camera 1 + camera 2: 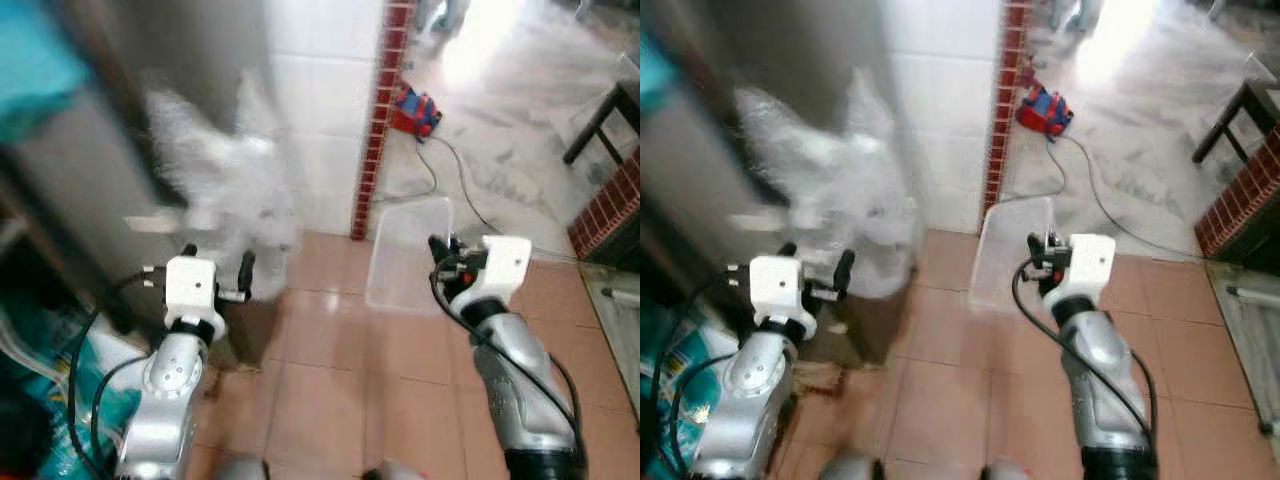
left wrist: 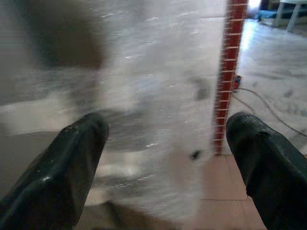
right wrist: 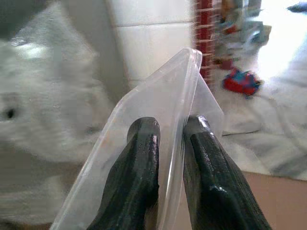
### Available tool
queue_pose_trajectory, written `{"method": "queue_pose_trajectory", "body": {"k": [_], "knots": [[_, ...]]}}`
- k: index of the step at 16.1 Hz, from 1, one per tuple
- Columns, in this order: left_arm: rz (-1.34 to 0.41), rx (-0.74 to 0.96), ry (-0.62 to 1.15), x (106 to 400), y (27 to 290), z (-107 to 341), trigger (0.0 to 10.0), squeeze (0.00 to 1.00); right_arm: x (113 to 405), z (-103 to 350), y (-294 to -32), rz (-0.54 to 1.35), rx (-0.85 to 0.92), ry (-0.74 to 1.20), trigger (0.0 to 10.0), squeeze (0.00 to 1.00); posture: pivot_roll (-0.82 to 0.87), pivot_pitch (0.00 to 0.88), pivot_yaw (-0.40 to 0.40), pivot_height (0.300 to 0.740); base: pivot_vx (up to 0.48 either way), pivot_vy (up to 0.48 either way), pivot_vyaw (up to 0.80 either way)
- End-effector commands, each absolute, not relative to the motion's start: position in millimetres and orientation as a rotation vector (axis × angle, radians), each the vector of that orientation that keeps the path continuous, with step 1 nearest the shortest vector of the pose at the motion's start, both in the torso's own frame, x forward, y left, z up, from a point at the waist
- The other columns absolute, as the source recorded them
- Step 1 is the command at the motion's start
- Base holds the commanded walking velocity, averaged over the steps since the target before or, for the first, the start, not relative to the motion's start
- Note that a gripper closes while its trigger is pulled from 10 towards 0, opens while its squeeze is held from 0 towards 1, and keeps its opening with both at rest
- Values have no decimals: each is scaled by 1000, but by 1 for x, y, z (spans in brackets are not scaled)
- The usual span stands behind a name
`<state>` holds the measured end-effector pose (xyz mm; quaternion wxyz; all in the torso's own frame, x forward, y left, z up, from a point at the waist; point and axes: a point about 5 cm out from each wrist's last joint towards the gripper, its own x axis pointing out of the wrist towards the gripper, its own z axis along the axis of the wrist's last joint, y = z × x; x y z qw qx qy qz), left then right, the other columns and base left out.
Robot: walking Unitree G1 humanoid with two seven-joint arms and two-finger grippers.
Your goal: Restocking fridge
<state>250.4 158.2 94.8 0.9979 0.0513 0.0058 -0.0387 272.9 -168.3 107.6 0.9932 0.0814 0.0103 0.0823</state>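
Clear plastic, a shallow container (image 3: 158,124) is pinched by its wall in the right claw (image 3: 170,139), whose two black fingers are closed tight on either side of it, held out over the tiled floor (image 1: 330,380). The right arm reaches forward, bent at the elbow. The left claw (image 1: 245,275) is raised beside it, fingers spread wide and holding nothing, pointing at a crinkled plastic bag (image 1: 225,175).

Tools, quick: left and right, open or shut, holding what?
Left tool: open, holding nothing.
Right tool: shut on the clear plastic container lid.
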Motion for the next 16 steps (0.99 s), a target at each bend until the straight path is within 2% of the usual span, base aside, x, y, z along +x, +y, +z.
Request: {"method": "queue_pose_trajectory", "body": {"k": [1,7,9,16], "knots": [[-70,112,12,250,161,96,10000,0,275,114,-164,186,159,-4,10000,0,47,44,-9,740,0,480,0],[-70,112,12,250,161,96,10000,0,275,114,-164,186,159,-4,10000,0,47,44,-9,740,0,480,0],[8,83,-50,253,165,105,10000,0,277,117,-163,207,127,-17,10000,0,41,40,-20,740,0,0,0],[18,73,-47,252,165,104,10000,0,277,117,-163,205,128,-16,10000,0,42,42,-17,740,0,-464,0]]}}
